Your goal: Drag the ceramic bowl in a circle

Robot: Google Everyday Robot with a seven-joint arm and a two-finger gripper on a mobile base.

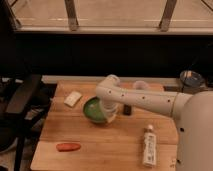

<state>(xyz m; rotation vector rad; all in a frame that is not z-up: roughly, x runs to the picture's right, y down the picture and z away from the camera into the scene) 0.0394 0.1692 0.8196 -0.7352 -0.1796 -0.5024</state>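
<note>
The ceramic bowl (94,110) is round, glossy green, and sits near the middle of the wooden table (105,145). My white arm reaches in from the right and bends down over the bowl. The gripper (109,113) is at the bowl's right rim, partly inside it. The arm's wrist hides the right part of the bowl.
A white sponge-like block (73,98) lies at the back left of the table. An orange carrot-like item (68,147) lies at the front left. A white bottle (148,145) lies at the front right. A small dark object (127,109) stands right of the bowl. A black chair (20,107) stands left.
</note>
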